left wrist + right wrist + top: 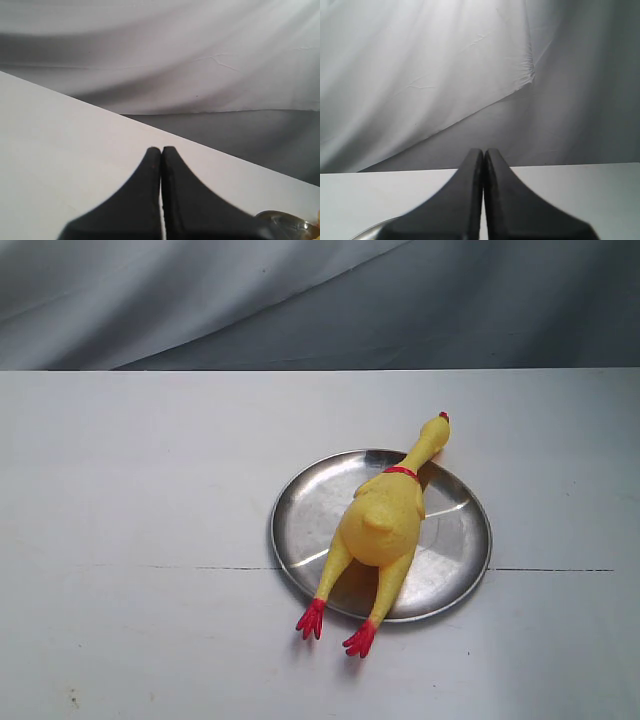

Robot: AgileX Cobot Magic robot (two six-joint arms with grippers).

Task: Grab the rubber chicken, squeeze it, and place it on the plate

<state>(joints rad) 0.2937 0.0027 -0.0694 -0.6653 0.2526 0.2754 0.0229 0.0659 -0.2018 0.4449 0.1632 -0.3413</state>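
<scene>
Left gripper and right gripper hover, pinched together, empty; yellow rubber chicken lies across round silver metal plate, feet overhanging its rim

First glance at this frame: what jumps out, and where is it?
The yellow rubber chicken lies lengthwise across the shiny plate, right of centre in the exterior view. Its head reaches past the far rim and its red feet hang over the near rim. In the wrist views, the left gripper and right gripper are both shut, holding nothing.
</scene>
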